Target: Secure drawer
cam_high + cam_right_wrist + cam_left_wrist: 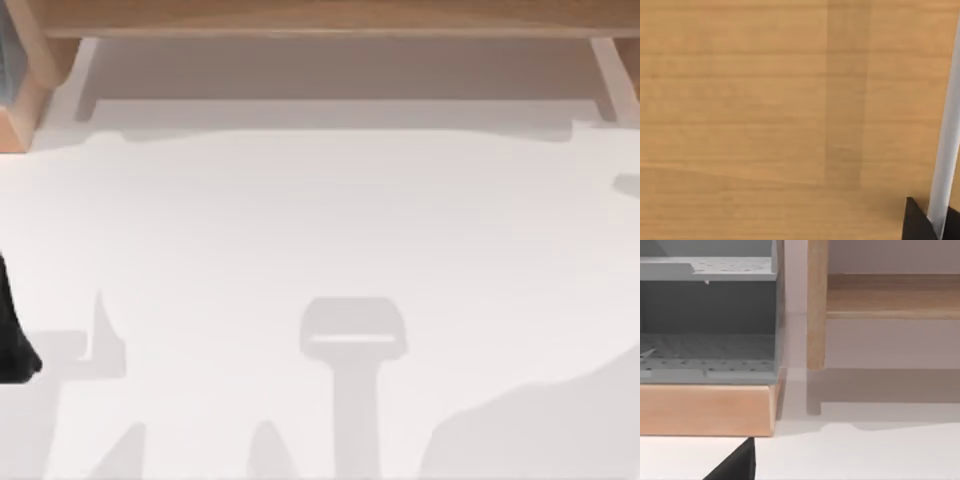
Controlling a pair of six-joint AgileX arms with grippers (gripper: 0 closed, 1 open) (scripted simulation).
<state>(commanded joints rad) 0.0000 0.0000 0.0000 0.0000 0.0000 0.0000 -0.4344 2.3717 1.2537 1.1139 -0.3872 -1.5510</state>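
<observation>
At the left edge of the white table (320,220), the top view catches a dark stretch of the left arm (12,345), near the front and well apart from the furniture at the back. Far off in the left corner sits the drawer (20,110), a wooden front with a grey inside, cut by the edge of the view. From there a wooden frame (320,15) runs along the far side to the right, with pale legs coming down at each end. Grey shadows lie across the near half of the table.

The left wrist view gives what the overhead one does not: the drawer (705,410) seen from the front, its light wooden face low down and its grey, dotted lining open to view above it, with a grey shelf higher up. Just to its right stands an upright wooden post (816,305), and a wooden rail (890,295) runs on from that post. A dark wedge of the left gripper (735,465) hangs in front of the drawer face without touching it; I cannot tell whether it is open or closed.

Over on the right, the right wrist view sits close against a wooden panel (740,100). A pale bar (952,115) crosses it, and the right gripper (937,225) has a dark tip pressed on either side of that bar, closed around it.
</observation>
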